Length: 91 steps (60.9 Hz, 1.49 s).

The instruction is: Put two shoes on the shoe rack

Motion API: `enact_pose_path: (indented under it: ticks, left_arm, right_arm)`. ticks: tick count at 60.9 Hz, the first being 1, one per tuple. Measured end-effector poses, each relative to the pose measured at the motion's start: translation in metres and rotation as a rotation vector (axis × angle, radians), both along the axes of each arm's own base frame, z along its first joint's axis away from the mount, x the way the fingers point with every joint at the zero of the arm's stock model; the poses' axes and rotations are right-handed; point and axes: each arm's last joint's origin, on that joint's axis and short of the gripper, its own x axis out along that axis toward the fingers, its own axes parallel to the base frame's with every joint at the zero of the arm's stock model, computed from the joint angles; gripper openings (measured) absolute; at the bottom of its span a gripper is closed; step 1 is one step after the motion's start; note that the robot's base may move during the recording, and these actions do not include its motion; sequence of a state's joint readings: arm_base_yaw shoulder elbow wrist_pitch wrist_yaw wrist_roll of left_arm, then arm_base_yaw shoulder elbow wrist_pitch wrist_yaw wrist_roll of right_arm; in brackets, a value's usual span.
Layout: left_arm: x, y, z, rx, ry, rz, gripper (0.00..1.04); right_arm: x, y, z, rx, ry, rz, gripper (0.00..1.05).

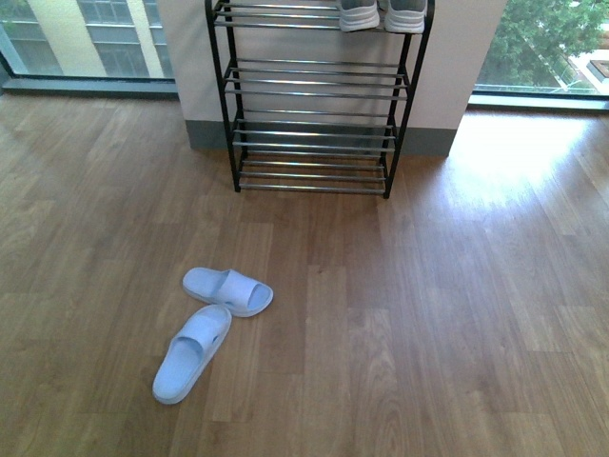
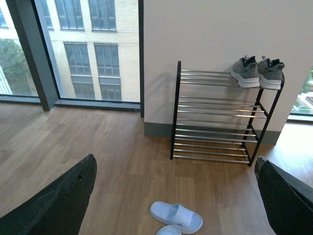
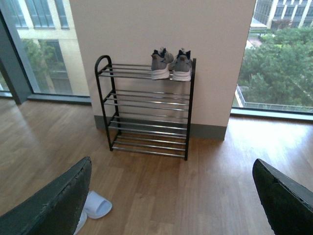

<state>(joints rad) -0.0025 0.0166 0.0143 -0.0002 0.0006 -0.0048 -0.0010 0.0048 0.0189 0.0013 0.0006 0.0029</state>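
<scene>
Pair of grey knit sneakers with white soles and dark navy lining, one (image 1: 359, 13) beside the other (image 1: 406, 13), up on the top tier of the tall black metal shoe rack with shiny chrome bars (image 1: 314, 92). Parked at the right end of that tier, upright on their soles, side by side and very close together; cannot tell whether actually touching. Cropped by the upper edge of the front view, seen whole from both wrist cameras (image 2: 246, 72) (image 3: 182, 67).

Rack standing on the brown wood-plank floor (image 1: 457, 324), its back against a pale wall section between tall windows.

Pair of pale blue rubber slide slippers down on the floor, well apart from the rack, out in front of its left corner. One (image 1: 228, 290) lying crosswise, the other (image 1: 193, 352) angled just beside it, tips close together.

Left jaws spread wide, pinching nothing: one dark finger (image 2: 58, 200) at each side of the left wrist view, with floor, rack (image 2: 215, 112) and a slipper (image 2: 176, 217) showing in the gap. Right jaws likewise spread wide and holding nothing, dark fingers (image 3: 54, 205) framing the rack (image 3: 146, 105) and open floor in the right wrist view.
</scene>
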Motion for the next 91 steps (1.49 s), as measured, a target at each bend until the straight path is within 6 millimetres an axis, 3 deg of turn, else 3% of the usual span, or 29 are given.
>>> enact_pose_path:
  ticks: [91]
  left_arm:
    - [0.0, 0.0, -0.0001, 0.0, 0.0, 0.001, 0.95]
  right_arm:
    - [-0.0001, 0.0, -0.0001, 0.0, 0.001, 0.0, 0.95]
